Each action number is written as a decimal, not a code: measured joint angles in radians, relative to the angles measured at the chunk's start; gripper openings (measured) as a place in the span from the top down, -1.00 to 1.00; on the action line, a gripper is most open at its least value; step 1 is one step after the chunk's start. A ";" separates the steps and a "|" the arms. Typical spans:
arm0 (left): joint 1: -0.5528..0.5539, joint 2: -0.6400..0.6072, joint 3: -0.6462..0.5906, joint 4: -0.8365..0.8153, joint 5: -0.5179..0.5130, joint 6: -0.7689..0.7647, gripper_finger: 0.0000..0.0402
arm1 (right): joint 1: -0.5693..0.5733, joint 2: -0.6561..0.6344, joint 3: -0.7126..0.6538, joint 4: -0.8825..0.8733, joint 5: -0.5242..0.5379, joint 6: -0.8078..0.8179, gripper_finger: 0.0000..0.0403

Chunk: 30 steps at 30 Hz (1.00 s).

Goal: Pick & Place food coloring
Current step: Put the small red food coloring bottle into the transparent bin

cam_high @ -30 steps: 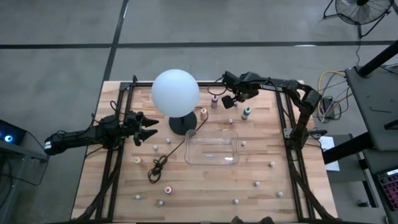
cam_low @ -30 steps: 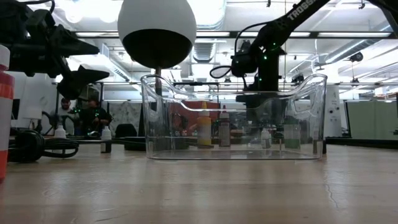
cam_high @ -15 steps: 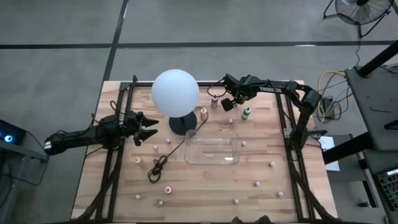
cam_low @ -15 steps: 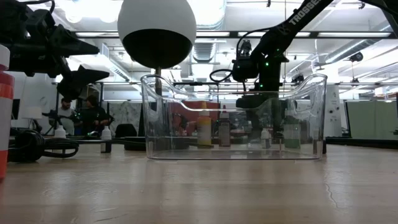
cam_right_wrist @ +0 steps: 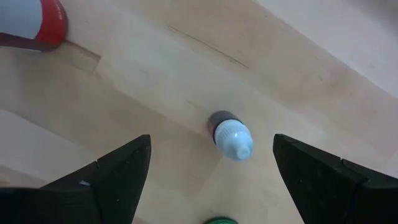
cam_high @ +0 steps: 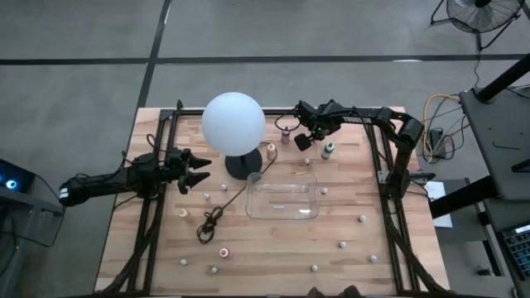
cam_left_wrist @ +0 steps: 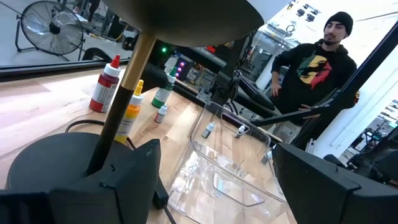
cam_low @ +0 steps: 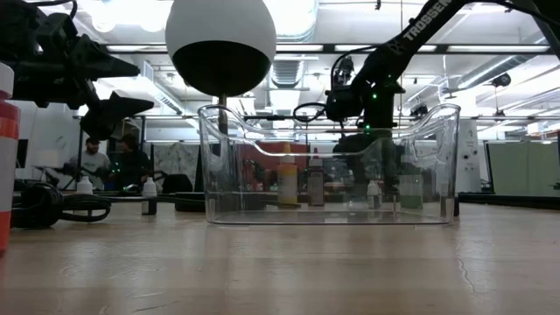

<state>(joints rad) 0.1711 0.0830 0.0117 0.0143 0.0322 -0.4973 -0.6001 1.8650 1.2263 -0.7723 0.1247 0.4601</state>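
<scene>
Item: right gripper [cam_high: 305, 141]. I am holding it over the far part of the table [cam_high: 273, 248], behind the clear tray [cam_high: 282, 199], fingers standing wide apart with nothing between them.

Item: small bottle [cam_right_wrist: 231, 136], white cap. In the right wrist view it is sitting straight below the gripper, centred in the gap between the two fingers [cam_right_wrist: 118, 171], standing roughly upright so its long axis is pointing up toward the camera, cap leaning slightly to one side. I am judging the approach as a plain straight descent, fingers closing across the body below the cap.

Item: neighbours. A red-capped bottle [cam_right_wrist: 34, 22] is showing at one corner of the wrist view and a green cap [cam_right_wrist: 219, 220] at the edge, just beside the target; the green one is the thing I am watching for a knock. The lamp [cam_high: 234, 122] is standing well apart to the side.

Item: left gripper [cam_high: 195, 171]. It is hovering open beside the lamp base, well apart from this bottle, so the right arm is plainly the nearer one.

Item: remaining bottles, scattered singly across the table, several well apart from one another. From overhead the tray is looking empty.

Item: room. Open wood is lying between gripper and tray; the table's far edge is near.
</scene>
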 joint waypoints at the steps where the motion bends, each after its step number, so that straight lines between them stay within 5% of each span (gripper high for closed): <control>1: 0.000 0.000 0.000 0.000 0.000 0.000 -0.39 | -0.001 0.000 0.000 0.000 0.000 -0.003 -0.62; 10: 0.000 0.000 0.000 0.000 0.000 0.000 -0.39 | -0.003 -0.002 0.002 0.006 0.002 -0.015 -0.57; 30: 0.000 0.000 0.000 0.000 0.000 0.000 -0.39 | -0.003 -0.003 0.002 0.020 -0.003 -0.023 0.22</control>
<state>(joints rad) 0.1711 0.0830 0.0116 0.0145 0.0320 -0.4973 -0.6029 1.8618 1.2282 -0.7521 0.1219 0.4374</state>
